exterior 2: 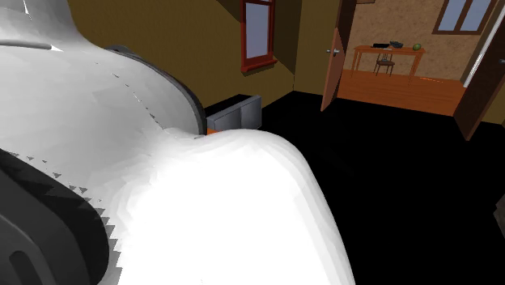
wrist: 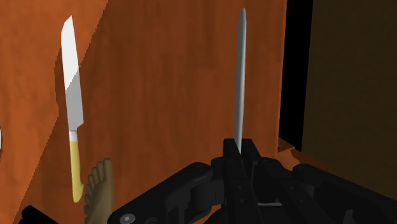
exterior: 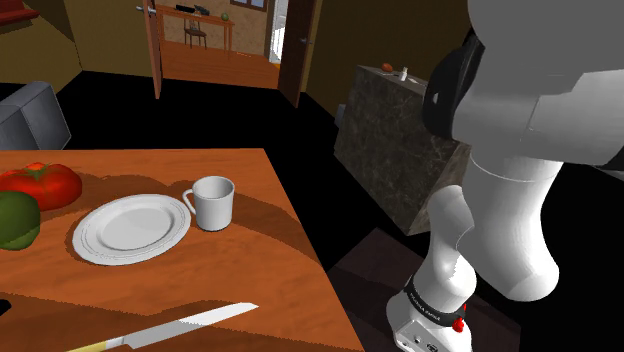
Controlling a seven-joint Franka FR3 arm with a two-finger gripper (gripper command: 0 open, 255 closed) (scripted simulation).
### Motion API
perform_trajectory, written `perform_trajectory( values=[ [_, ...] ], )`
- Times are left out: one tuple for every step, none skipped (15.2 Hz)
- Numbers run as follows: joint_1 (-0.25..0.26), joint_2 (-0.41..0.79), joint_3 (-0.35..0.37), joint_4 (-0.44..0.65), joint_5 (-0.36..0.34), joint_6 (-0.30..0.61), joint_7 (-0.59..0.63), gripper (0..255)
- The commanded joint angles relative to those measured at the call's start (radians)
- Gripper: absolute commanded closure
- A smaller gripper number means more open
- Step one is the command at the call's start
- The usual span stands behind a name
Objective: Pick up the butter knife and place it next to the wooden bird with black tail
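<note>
Claw: black, fingers pressed together on the near end of a slim grey butter knife.
Butter knife: clamped edge-on, blade pointing straight out past the fingertips, over the orange-brown wooden worktop near its edge; contact with the wood impossible to tell.
Beyond that edge: a black area, then a dark brown surface.
Serrated knife with white blade and pale yellow handle: flat on the worktop, roughly parallel to the butter knife, well apart from it.
Brown ridged wooden fan shape: just beside the end of the yellow handle, partly cut off behind the claw body.
Shoulder view, worktop: serrated knife near the front edge; round white plate further back, white mug just beside it; red tomato and a green round fruit at the left.
White arm: large at the right, above the stand.
Mottled stone block: behind the arm, off the worktop.
</note>
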Motion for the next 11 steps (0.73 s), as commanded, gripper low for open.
perform_trajectory(
  values=[
    [0.008, 0.011, 0.0, -0.009, -0.005, 0.018, 0.011, 255],
    [0.003, 0.007, 0.0, -0.029, -0.003, 0.034, 0.011, 255],
    [-0.001, 0.003, 0.0, -0.048, -0.001, 0.05, 0.011, 255],
    [-0.005, 0.0, 0.0, -0.067, 0.001, 0.065, 0.01, 255],
    [-0.008, -0.003, 0.0, -0.085, 0.003, 0.081, 0.01, 255],
    [-0.012, -0.006, -0.001, -0.103, 0.004, 0.096, 0.01, 255],
    [-0.015, -0.008, -0.001, -0.12, 0.005, 0.11, 0.01, 255],
    [-0.018, -0.01, -0.001, -0.136, 0.006, 0.125, 0.01, 255],
    [-0.02, -0.012, -0.001, -0.152, 0.006, 0.139, 0.01, 255],
    [-0.023, -0.013, -0.002, -0.168, 0.007, 0.153, 0.01, 255],
    [-0.025, -0.014, -0.002, -0.183, 0.007, 0.167, 0.011, 255]
  ],
)
